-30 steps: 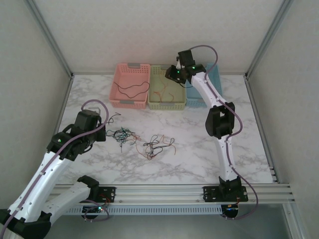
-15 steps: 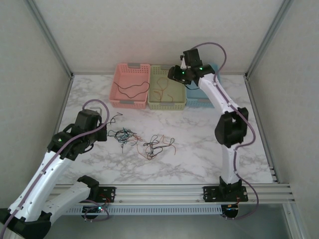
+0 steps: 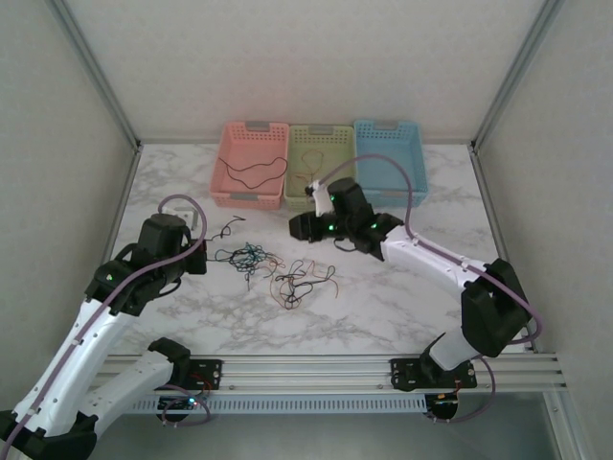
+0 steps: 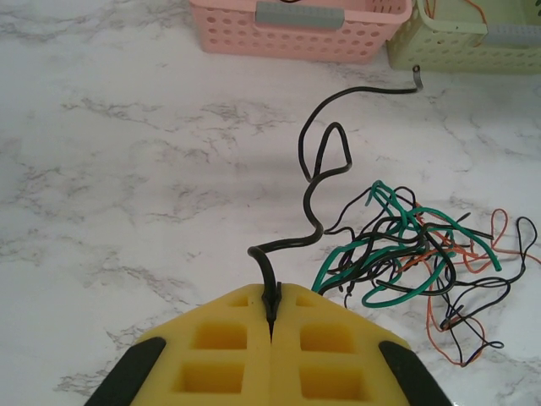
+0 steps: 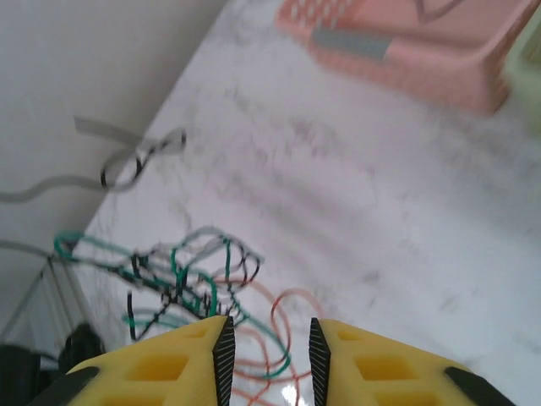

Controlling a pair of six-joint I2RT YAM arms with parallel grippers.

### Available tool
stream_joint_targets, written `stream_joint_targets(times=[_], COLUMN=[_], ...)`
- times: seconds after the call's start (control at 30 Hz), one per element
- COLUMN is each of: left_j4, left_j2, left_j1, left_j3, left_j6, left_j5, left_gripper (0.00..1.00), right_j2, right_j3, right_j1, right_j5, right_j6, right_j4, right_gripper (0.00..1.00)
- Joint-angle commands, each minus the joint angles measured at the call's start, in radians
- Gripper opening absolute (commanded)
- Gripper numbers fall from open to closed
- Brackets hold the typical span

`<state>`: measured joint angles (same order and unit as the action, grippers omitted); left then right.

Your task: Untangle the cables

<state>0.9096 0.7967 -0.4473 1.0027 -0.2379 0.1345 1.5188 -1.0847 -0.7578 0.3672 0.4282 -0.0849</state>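
left gripper [image 4: 271,296]: shut tight, pinching one end of a black cable [image 4: 314,182].
black cable: it curls away from the yellow fingers [image 4: 330,355] and over the table [image 3: 402,297]. Its far end points at the pink basket [image 3: 222,153]. It lies just beside the pile of cables [image 3: 273,268].
right gripper [image 5: 267,347]: its fingers stand a little apart with a gap between them. It has hold of nothing and hangs behind the pile of cables.
pile of cables: green, black and orange ones, all tangled. They lie in the middle of the table, in front of the baskets.
pink basket: at the back, left end of the row. One curly black wire [image 3: 251,175] lies in it.
green basket [image 3: 321,128]: in the middle, touching the pink basket. Orange wires [image 3: 308,165] lie in it.
blue basket [image 3: 418,163]: right end of the row, touching the green basket.
table: white marble with grey streaks.
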Motion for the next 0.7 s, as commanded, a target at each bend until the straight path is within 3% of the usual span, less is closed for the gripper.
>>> stream_joint_targets(times=[0.0, 0.23, 0.67], left_j4=[-0.02, -0.022, -0.023], left_j2=[-0.008, -0.005, 0.007], left_j1=[0.01, 0.01, 0.01], left_j3=[-0.008, -0.01, -0.012], left_j6=[0.013, 0.014, 0.014], left_j5=[-0.026, -0.027, -0.025], left_gripper=[0.0, 0.0, 0.0], right_j2=[-0.013, 0.072, 0.174], right_j3=[0.005, -0.038, -0.13], right_j1=[-0.062, -0.171, -0.192], right_j5=[0.002, -0.041, -0.077], right_j6=[-0.018, -0.027, -0.051], right_j4=[0.091, 0.028, -0.109], right_gripper=[0.35, 0.46, 0.46])
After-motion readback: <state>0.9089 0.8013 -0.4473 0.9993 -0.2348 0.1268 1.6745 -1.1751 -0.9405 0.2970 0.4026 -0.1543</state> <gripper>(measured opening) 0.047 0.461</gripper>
